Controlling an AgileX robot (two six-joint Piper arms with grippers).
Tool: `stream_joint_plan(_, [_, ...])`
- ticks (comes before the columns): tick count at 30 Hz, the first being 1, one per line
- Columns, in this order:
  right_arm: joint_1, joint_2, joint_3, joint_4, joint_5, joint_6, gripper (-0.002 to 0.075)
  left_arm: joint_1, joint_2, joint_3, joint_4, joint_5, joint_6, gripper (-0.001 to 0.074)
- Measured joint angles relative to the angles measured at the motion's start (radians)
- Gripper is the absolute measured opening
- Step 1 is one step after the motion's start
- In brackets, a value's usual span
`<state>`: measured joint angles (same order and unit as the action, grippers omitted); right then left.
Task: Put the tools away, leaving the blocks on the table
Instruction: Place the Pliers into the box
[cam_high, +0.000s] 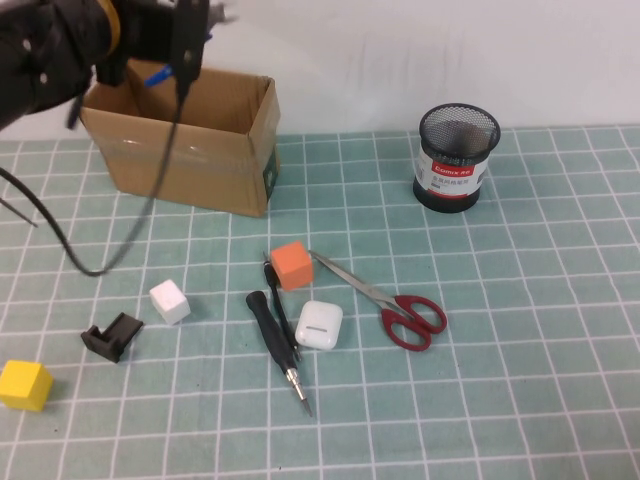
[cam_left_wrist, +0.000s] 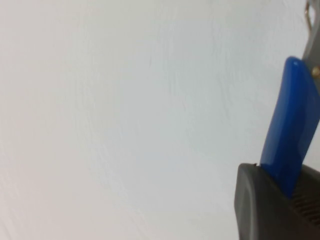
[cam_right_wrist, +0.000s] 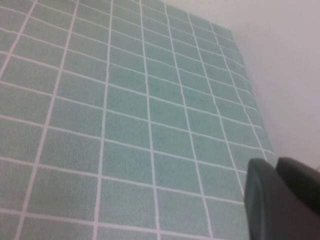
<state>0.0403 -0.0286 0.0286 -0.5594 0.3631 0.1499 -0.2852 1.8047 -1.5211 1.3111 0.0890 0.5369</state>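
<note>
Left hand (cam_high: 185, 70) is raised over the far-left corner of the bench, above the open brown cardboard box (cam_high: 190, 145), pinching the blue-handled steel pliers (cam_left_wrist: 292, 125). In my left wrist view the blue grip sits clamped against a dark finger pad (cam_left_wrist: 260, 205), with plain white wall behind. From the high view only a sliver of blue shows under the hand, above the box's open top.

Right hand (cam_right_wrist: 280, 200) is out of the high view; its fingers are pressed together on nothing, over bare teal-green mat with white grid (cam_right_wrist: 125, 125), close to the mat's edge where the wall begins.

Bench layout, high view:
- Box at far left, flaps up.
- Black mesh pen cup (cam_high: 457, 157) at far right, well apart from the box; open mat between them.
- Red-handled steel scissors (cam_high: 385, 300) lie centre-right, blades pointing toward the orange cube (cam_high: 292, 265).
- Thick black-handled screwdriver (cam_high: 277, 345) lies just left of the white rounded earbud case (cam_high: 319, 324), tip toward my side.
- Thin black pen-like screwdriver (cam_high: 277, 290) runs between the two, partly hidden by the orange cube.
- White cube (cam_high: 169, 301) and small black plastic bracket (cam_high: 111, 336) sit left of centre.
- Yellow cube (cam_high: 25, 385) near the left edge.
- Near-right quarter is bare grid.
</note>
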Motion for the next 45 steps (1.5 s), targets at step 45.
stream_joint_plan(45, [0.000,0.000,0.000,0.000,0.000,0.000,-0.0008,0.047,0.164,-0.004,0.415,-0.074,-0.239,0.0067])
